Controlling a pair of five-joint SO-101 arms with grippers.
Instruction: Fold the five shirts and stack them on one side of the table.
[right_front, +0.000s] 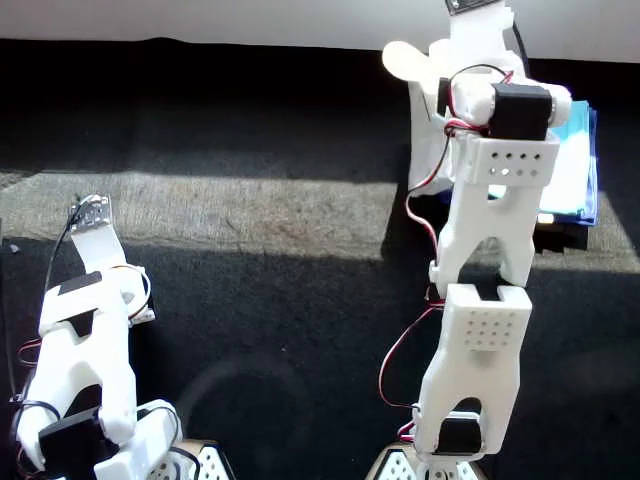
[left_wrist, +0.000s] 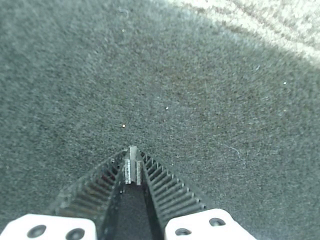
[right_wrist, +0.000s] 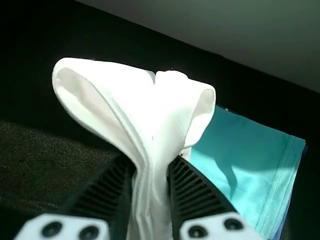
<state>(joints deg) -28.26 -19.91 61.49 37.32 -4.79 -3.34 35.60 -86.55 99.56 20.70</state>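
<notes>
Shirt stack (right_wrist: 245, 160) lies beside right hand (right_wrist: 150, 164) pinching white shirt (right_wrist: 125, 100).

My right arm (right_front: 490, 230) stretches to the far right of the table (right_front: 250, 330). A white shirt (right_front: 408, 62) bulges out beside its wrist, close to the stack of folded shirts (right_front: 578, 150), light blue on top. My left arm (right_front: 85, 340) sits at the near left, over the dark table cover.
</notes>
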